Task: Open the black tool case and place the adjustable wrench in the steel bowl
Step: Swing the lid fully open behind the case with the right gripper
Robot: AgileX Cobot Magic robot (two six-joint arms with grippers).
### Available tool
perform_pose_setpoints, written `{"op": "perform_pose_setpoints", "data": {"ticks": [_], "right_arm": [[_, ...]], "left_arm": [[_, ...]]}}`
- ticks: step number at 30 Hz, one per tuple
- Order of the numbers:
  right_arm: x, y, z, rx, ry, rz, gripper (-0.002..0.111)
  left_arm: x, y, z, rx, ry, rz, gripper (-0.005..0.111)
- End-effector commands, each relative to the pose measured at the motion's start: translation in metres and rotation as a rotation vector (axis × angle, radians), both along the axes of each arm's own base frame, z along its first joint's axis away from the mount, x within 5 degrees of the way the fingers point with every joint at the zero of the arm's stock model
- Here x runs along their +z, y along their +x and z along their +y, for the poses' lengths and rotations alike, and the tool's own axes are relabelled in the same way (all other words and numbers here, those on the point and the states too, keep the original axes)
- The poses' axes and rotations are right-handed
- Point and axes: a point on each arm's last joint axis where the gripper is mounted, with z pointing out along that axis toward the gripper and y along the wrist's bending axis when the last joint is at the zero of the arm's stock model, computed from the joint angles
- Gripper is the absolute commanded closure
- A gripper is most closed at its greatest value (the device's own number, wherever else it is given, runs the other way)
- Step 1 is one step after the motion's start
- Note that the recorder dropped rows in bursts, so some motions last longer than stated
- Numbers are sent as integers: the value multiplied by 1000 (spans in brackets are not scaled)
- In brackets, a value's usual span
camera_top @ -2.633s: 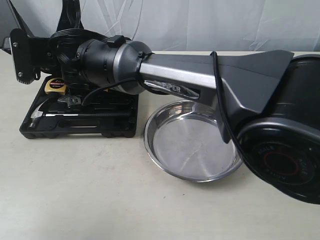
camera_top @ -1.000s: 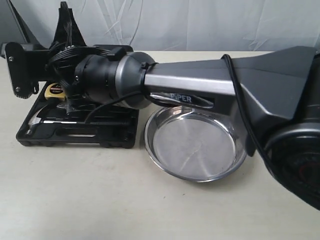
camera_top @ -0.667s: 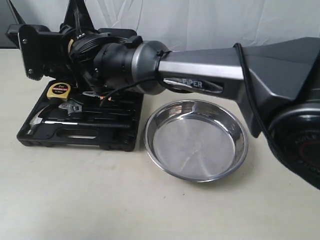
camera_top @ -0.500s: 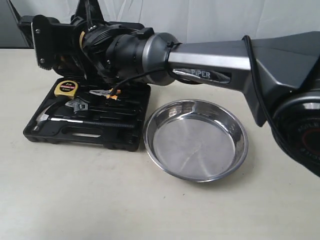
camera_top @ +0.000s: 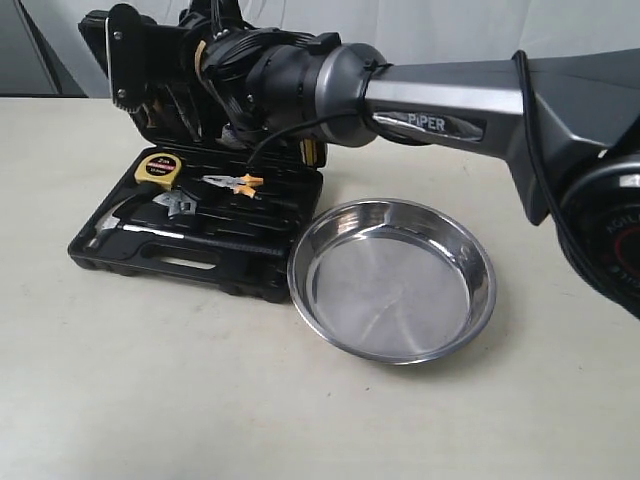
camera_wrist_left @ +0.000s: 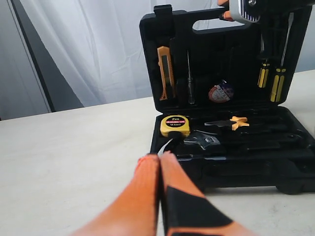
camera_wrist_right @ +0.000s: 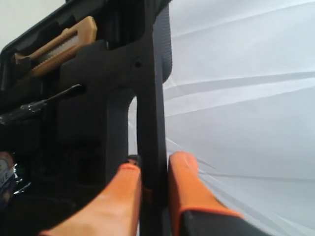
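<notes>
Backing the beige table (camera_top: 150,400) hangs a white curtain (camera_top: 480,30).

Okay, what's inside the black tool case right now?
Base of the black tool case: tape measure, orange-handled pliers, adjustable wrench, hammer. Upright lid: utility knife, thin screwdriver, tape roll, yellow-handled screwdrivers. The right gripper hides the lid's top corner; front slots are too dark to tell.

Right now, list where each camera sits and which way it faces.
Exterior: off the arms, looking slightly down across the table at the black tool case and steel bowl; right arm crosses it.
Left wrist: low over the table, facing the open case; shut left gripper in the foreground.
Right wrist: at the raised lid, facing the curtain; right gripper straddles the lid's handle.
Shared: exterior and left wrist both show the adjustable wrench.
</notes>
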Motion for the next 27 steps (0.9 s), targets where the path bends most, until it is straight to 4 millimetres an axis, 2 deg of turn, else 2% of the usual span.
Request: {"op": "perform_pose_setpoints", "data": {"ticks": [1,11,24,27], "right_arm": [[12,10,-16,-96,37,-14,109],[9,18,-29,-164,88,42,109],[6,20,-40,-315,124,79,109],[5,20,-42,-351,200,116,109]], "left_arm": [[1,0,0,-1,-3,-5,106],[1,0,0,-1,-3,-5,106],[1,0,0,-1,-3,-5,106],[1,0,0,-1,-3,-5,106]]}}
